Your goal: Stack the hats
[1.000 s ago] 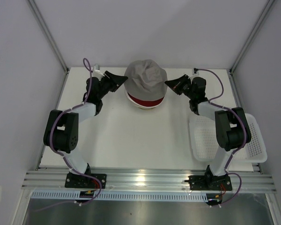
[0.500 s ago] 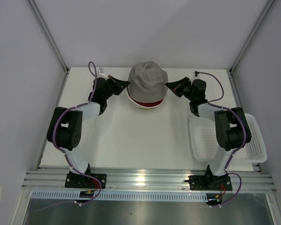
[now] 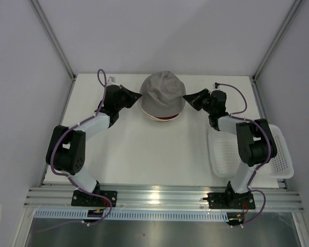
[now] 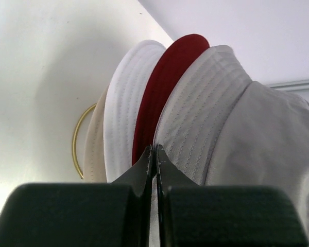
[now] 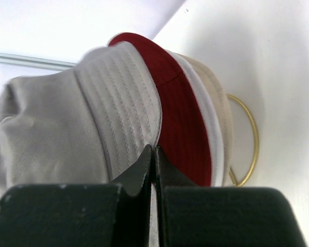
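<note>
Grey fabric bucket hat (image 3: 162,94), clenched by left jaws (9 o'clock) and right jaws (3 o'clock), may be skewed by uneven release.

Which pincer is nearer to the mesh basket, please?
Right: the right pincer is just beyond the basket, at the grey hat; the left pincer is across the hat.

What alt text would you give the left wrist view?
The left fingers, shut, pinch the brim edge of a grey hat that sits over a red hat and a white hat. A gold ring shows beneath the stack on the white table.
</note>
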